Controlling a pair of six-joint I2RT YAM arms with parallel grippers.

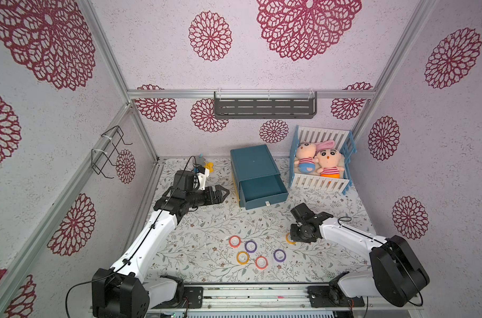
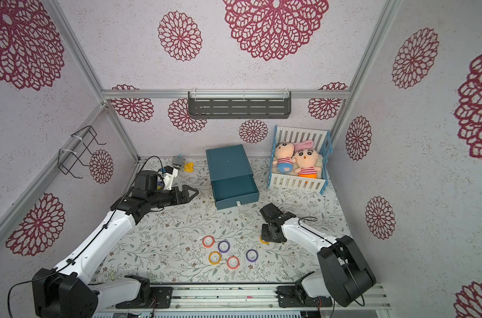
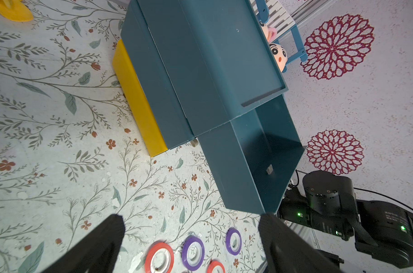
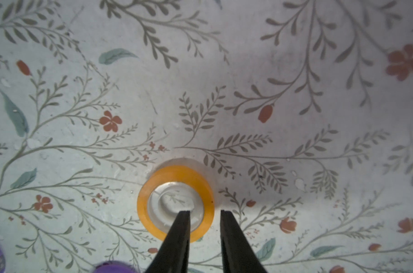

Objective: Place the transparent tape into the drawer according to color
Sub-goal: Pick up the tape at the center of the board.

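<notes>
Arms (image 1: 148,239) show white links (image 1: 352,234), black joints (image 1: 118,297), thin black cables (image 1: 152,226), possibly printed labels (image 3: 394,216)

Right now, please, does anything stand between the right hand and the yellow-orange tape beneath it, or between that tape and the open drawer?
Nothing visible. The right hand straddles the wall of the yellow-orange tape, one finger inside the core. Between the tape and the open drawer lies only bare mat.
</notes>
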